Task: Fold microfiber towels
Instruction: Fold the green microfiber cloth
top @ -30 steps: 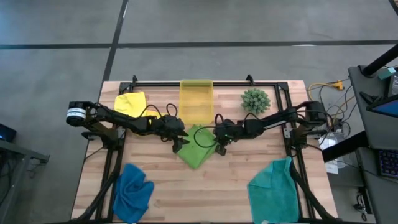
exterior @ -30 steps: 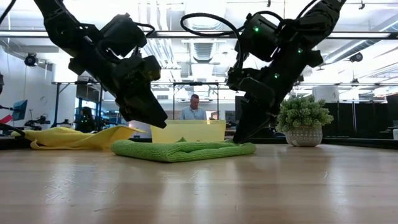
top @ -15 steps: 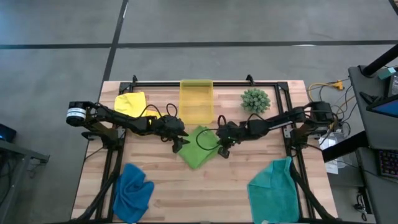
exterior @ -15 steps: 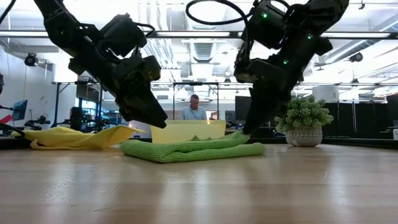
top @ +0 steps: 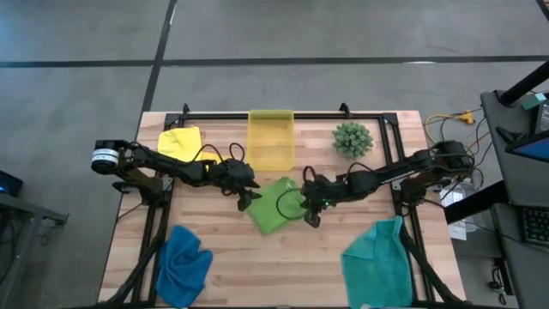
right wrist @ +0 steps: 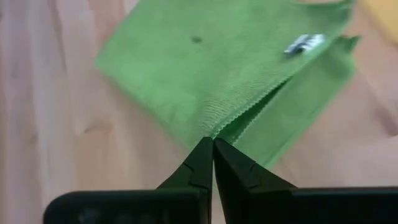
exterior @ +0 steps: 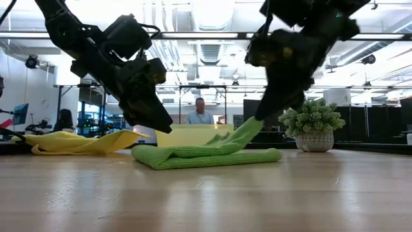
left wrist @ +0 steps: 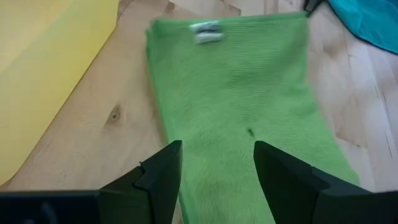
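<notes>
The lime green towel point(top: 273, 206) lies folded in the middle of the table, its white tag point(left wrist: 206, 31) up. My right gripper point(top: 310, 215) is shut on the towel's right-hand side, and a flap point(exterior: 235, 136) slopes up from the pile to it. My left gripper point(top: 244, 194) stands open just above the towel's left end point(left wrist: 186, 124), touching nothing. The yellow towel point(top: 180, 142) lies at the far left, the blue towel point(top: 184, 262) at the near left and the teal towel point(top: 377, 257) at the near right. My right gripper pinches the upper layer's stitched edge point(right wrist: 219, 126) between its two shut fingertips. The fingers slant down from the table's right. The held flap rises clear of the lower layer point(right wrist: 292, 106); the remainder of the towel stays flat on the table.
A translucent yellow bin point(top: 271, 139) stands at the far middle, right behind the green towel. A small spiky green plant point(top: 352, 137) sits at the far right. A person point(exterior: 201, 111) sits in the room beyond the table.
My right gripper, still shut, has risen and gone toward the table's near right, drawing the green towel's upper flap up off the pile. The whole towel has slid a little toward the table's right.
</notes>
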### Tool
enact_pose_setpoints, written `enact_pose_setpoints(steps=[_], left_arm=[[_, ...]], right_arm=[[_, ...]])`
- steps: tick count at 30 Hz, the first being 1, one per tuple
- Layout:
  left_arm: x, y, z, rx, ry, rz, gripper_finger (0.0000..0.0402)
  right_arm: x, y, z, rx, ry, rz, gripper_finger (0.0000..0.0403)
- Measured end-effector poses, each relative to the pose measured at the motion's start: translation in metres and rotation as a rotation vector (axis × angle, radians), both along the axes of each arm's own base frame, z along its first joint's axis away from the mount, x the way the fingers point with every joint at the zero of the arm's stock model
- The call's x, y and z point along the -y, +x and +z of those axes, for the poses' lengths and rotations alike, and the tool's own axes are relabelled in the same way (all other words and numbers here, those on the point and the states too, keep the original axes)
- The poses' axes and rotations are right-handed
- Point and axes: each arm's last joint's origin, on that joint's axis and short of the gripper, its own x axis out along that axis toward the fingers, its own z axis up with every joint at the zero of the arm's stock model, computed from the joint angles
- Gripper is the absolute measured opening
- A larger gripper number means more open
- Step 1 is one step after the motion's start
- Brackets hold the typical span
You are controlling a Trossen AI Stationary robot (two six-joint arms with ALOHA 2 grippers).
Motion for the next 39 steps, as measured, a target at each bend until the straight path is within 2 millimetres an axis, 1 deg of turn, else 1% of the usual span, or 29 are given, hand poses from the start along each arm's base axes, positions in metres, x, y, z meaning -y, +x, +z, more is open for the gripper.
enact_pose_setpoints(steps=[5,8,11,19,21,23,27,29,32,34,37,39], left_arm=[[0.0,0.0,0.0,0.0,0.0,0.0,0.0187],[0.0,0.0,0.0,0.0,0.0,0.0,0.0187],[0.0,0.0,0.0,0.0,0.0,0.0,0.0187],[0.0,0.0,0.0,0.002,0.0,0.001,0.0187],[0.0,0.0,0.0,0.002,0.0,0.001,0.0187],[0.0,0.0,0.0,0.0,-0.002,0.002,0.0187],[0.0,0.0,0.0,-0.003,-0.085,0.051,0.0187],[0.002,0.0,0.0,-0.005,-0.131,0.046,0.0187],[0.012,0.001,0.0,-0.008,-0.172,-0.003,0.0187],[0.024,0.002,0.001,-0.003,-0.172,-0.049,0.0187],[0.048,0.005,0.007,0.015,-0.139,-0.1,0.0187],[0.067,0.008,0.012,0.039,-0.081,-0.093,0.0187]], right_arm=[[-0.014,-0.004,-0.003,-0.012,-0.037,-0.051,0.0008],[-0.015,-0.011,-0.009,-0.071,-0.027,-0.089,0.0008],[-0.017,-0.015,-0.013,-0.094,-0.018,-0.109,0.0008],[-0.019,-0.013,-0.033,-0.161,0.018,-0.154,0.0014],[-0.019,-0.013,-0.036,-0.174,0.033,-0.179,0.0025],[-0.019,-0.014,-0.035,-0.172,0.046,-0.21,0.0043],[-0.018,-0.015,-0.022,-0.122,0.066,-0.221,0.0086],[-0.019,-0.013,-0.016,-0.076,0.056,-0.184,0.0104],[-0.022,-0.01,-0.01,-0.015,-0.005,-0.068,0.0122],[-0.023,-0.008,-0.009,0.006,-0.056,0.006,0.0126],[-0.02,-0.005,-0.012,0.013,-0.119,0.076,0.0127],[-0.015,-0.003,-0.015,0.009,-0.155,0.103,0.0127]])
